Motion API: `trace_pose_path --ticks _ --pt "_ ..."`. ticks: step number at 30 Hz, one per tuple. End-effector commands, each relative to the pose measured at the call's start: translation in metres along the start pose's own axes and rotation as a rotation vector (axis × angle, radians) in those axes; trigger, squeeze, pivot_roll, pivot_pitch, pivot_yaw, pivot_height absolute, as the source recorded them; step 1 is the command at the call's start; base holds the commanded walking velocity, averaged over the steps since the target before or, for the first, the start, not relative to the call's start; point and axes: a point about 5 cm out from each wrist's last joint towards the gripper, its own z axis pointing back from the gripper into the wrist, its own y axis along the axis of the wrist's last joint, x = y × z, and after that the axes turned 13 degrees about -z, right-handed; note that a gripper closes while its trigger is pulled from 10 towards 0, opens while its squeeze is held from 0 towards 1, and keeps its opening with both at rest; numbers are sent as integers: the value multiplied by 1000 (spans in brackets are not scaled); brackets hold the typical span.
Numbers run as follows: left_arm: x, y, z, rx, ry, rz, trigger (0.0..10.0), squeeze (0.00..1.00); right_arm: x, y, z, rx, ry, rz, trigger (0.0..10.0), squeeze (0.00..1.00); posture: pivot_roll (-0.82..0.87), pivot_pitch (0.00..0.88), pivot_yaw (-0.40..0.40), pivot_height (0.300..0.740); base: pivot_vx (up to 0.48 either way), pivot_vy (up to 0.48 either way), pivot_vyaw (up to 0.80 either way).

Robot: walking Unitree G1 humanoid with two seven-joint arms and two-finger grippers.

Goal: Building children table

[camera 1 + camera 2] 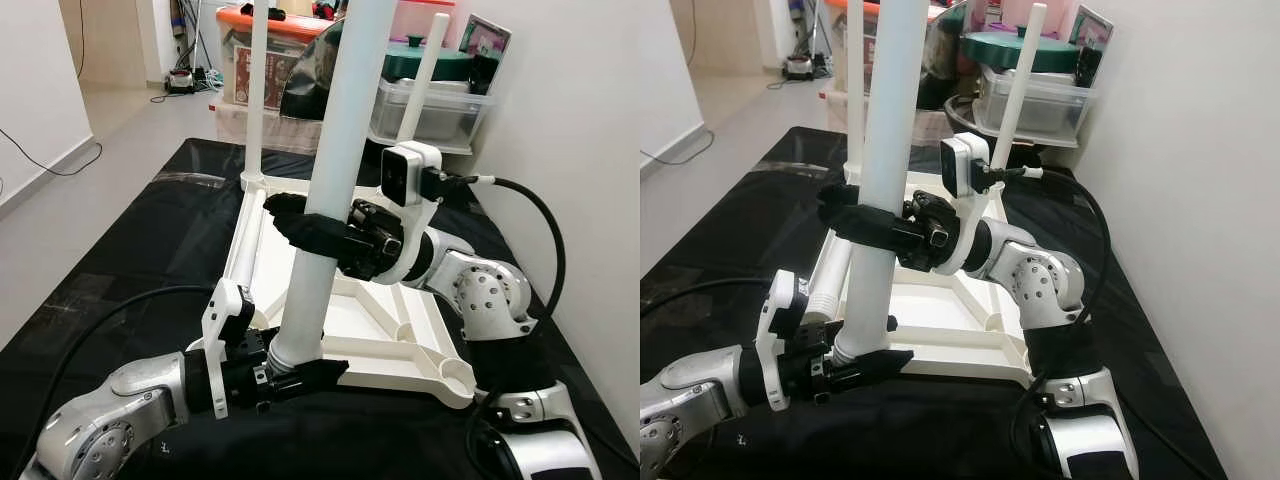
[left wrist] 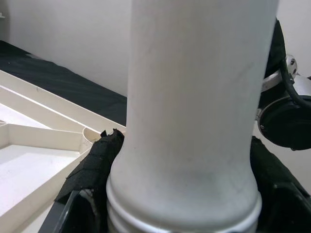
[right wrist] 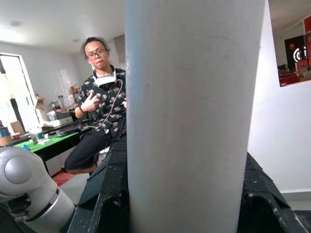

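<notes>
both grippers' fingers (image 1: 300, 375) round table leg (image 1: 340, 140)

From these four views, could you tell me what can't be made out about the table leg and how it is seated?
- Leg's upper end: the white leg is cut off by the top edge in both eye views.
- Its threaded foot: the left gripper covers its lowest end, so seating in the table frame can't be judged.
- Left wrist view: the leg hides the socket behind it.
- Right wrist view: the leg blocks what's beyond the right gripper.
</notes>
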Motion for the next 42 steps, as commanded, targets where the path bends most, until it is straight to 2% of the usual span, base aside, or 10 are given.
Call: trace_pose_path --ticks 1,4,5,8,9,12,13,14,25,42 --pt "8 -1 -4 -1 -61 8 0 0 -3 9 -2 22 -7 40 0 0 124 0 -139 740 0 0 0" --pt "7 -1 -4 -2 -60 2 0 0 1 11 -2 38 -53 28 0 0 123 0 -138 740 0 0 0" --pt "7 -1 -5 -4 -59 -2 0 0 5 12 -2 37 -88 18 10000 0 122 0 -138 740 0 0 0" --pt "6 -1 -5 -8 -53 -8 0 0 8 12 -2 50 -126 -9 10000 0 123 0 -139 740 0 0 0" --pt "5 -1 -5 -11 -48 -12 0 0 11 13 -2 69 -151 -15 10000 1000 123 0 -138 740 0 0 0" --pt "3 0 -5 -19 -28 -28 2863 0 15 15 0 106 -204 -11 10000 1000 123 0 -138 740 0 0 0" --pt "0 0 -4 -29 -4 -45 10000 0 18 16 1 125 -252 -2 10000 1000 123 0 -138 740 0 0 0" --pt "-8 1 -3 -49 59 -79 10000 0 22 18 3 154 -314 21 10000 0 123 0 -138 740 0 0 0" --pt "-75 1 15 -265 661 -291 10000 0 42 14 28 345 -717 -19 10000 0 119 0 -137 740 0 0 0" --pt "-87 -25 -28 -437 687 -387 10000 0 49 -41 -7 377 -749 -180 10000 0 116 0 -131 740 0 0 0"
